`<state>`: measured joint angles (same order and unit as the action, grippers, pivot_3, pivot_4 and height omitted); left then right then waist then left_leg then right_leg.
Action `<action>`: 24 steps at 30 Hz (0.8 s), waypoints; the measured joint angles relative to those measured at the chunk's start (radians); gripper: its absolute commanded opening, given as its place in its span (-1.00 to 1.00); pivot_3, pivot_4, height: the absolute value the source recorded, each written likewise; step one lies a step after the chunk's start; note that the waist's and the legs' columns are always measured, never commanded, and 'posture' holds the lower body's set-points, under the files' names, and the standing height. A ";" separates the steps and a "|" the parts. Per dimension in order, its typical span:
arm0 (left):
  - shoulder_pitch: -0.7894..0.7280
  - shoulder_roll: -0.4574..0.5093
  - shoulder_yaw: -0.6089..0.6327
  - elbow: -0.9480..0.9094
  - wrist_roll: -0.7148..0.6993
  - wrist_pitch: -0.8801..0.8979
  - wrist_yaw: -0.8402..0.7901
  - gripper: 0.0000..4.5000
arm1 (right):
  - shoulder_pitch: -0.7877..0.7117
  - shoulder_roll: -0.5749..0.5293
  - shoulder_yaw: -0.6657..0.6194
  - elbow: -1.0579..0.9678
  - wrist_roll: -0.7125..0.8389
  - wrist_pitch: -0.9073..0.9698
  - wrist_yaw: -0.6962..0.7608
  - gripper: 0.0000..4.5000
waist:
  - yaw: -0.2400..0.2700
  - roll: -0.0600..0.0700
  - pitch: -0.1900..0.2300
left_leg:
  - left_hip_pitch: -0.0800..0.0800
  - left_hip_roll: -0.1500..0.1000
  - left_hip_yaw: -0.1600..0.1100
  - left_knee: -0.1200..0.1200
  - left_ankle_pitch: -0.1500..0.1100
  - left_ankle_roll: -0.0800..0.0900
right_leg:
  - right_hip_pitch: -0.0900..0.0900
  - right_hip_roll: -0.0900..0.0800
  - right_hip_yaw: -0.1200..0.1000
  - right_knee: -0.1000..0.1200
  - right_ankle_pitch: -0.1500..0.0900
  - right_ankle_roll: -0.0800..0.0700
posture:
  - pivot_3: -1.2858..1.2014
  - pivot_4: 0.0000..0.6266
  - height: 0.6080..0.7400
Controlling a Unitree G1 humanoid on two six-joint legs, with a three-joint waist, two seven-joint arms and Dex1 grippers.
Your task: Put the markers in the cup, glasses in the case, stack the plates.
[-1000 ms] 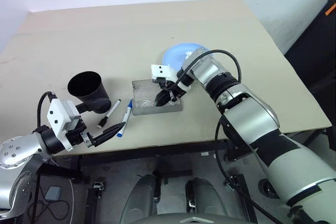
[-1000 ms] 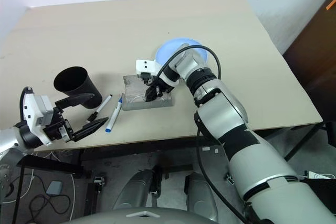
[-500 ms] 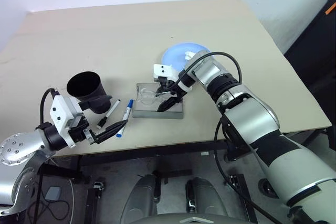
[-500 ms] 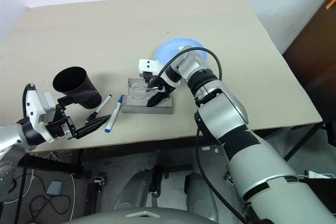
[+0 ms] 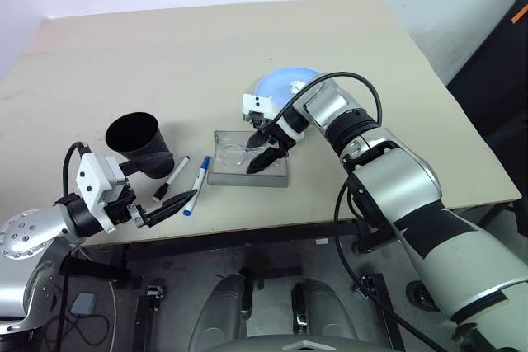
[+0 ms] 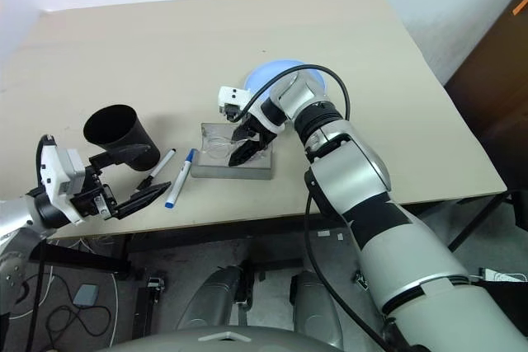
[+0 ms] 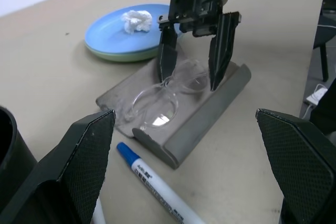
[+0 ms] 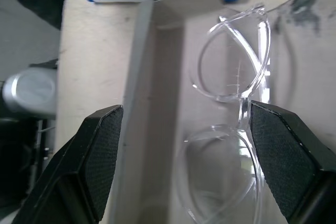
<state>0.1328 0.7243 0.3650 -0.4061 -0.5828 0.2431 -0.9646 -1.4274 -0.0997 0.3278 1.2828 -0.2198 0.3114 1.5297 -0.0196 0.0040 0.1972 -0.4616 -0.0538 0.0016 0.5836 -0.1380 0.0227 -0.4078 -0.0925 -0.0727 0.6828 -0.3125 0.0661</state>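
The clear glasses (image 7: pixel 157 100) lie inside the open grey case (image 5: pixel 247 180) at the table's middle front. My right gripper (image 5: pixel 264 158) hangs open just over them, one finger on each side of the frame, holding nothing. Left of the case lie the blue-capped marker (image 5: pixel 199 177) and the black-capped marker (image 5: pixel 172 177). The black cup (image 5: pixel 136 142) stands beyond them. My left gripper (image 5: pixel 177 204) is open and empty at the table's front edge, pointing at the markers. The blue plate (image 5: pixel 276 86) rests on the green plate (image 7: pixel 121 57) behind the case.
A crumpled white tissue (image 7: pixel 135 19) sits on the blue plate. The table's far half and right side (image 5: pixel 396 113) are bare. The front edge runs just below the case and markers.
My right gripper's fingers have opened and let go of the glasses, which now rest in the case. The left gripper has stayed where it was.
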 measured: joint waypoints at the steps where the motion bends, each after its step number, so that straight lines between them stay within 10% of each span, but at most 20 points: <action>1: 0.001 0.000 0.000 0.003 0.003 -0.001 -0.002 1.00 | 0.000 0.001 0.000 0.000 -0.001 0.009 0.009 0.73 | 0.000 0.000 0.000 | 0.000 0.000 0.000 0.000 0.000 0.000 | 0.000 0.000 0.000 0.000 0.000 0.000 | 0.03 -0.52 0.57; 24: -0.044 0.006 -0.030 -0.009 0.004 0.027 0.027 1.00 | 0.017 -0.013 0.116 -0.093 0.030 0.129 0.076 0.73 | 0.000 0.000 0.000 | 0.000 0.000 0.000 0.000 0.000 0.000 | 0.000 0.000 0.000 0.001 0.000 0.000 | 0.03 -0.52 0.57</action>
<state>0.0884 0.7299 0.3348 -0.4154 -0.5789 0.2697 -0.9373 -1.4104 -0.1123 0.4435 1.1898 -0.1897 0.4401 1.6056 -0.0195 0.0039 0.1971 -0.4616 -0.0538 0.0015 0.5840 -0.1379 0.0226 -0.4080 -0.0924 -0.0723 0.6834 -0.3122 0.0659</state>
